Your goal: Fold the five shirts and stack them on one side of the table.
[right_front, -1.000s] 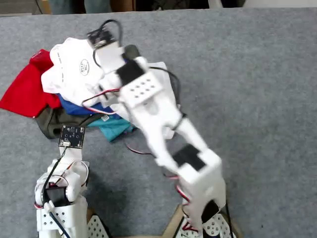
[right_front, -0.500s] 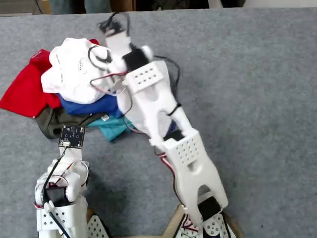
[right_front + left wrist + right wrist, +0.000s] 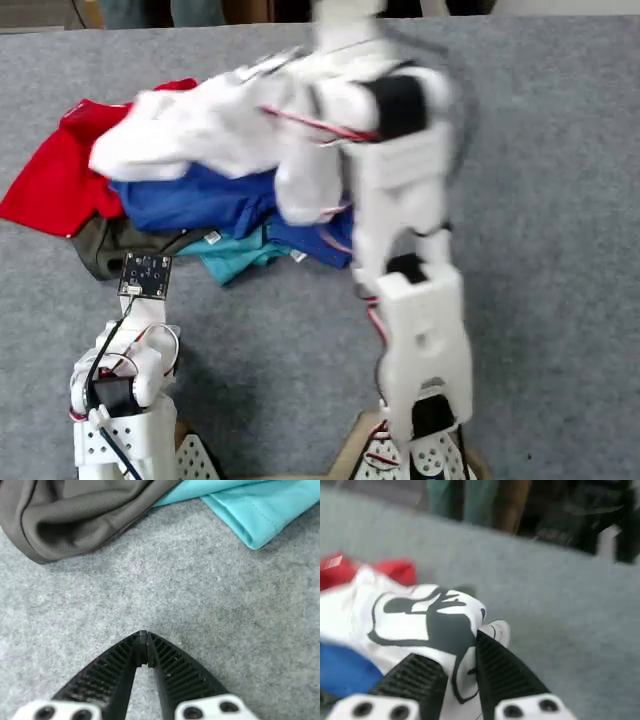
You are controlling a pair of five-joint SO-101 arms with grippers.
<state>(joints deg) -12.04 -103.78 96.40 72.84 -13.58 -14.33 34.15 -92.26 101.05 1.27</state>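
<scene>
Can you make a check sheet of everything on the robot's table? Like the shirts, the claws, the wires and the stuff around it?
Surface: grey fuzzy table.
Job's things: five unfolded shirts in one heap; white shirt on top, over blue shirt, red shirt, teal shirt and dark shirt.
Clutter: nothing seen.
Grippers: right gripper shut on the white shirt; left gripper shut, holding nothing, over bare table near the dark shirt.
Cables: red and white wires on the right arm; black cable on the left arm.
Surroundings: blurred dark shapes past the far edge; cannot tell what.

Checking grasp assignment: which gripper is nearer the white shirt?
Right. The right gripper is clamped on the white shirt; the left gripper sits shut over bare table, beside the grey shirt and teal shirt.
</scene>
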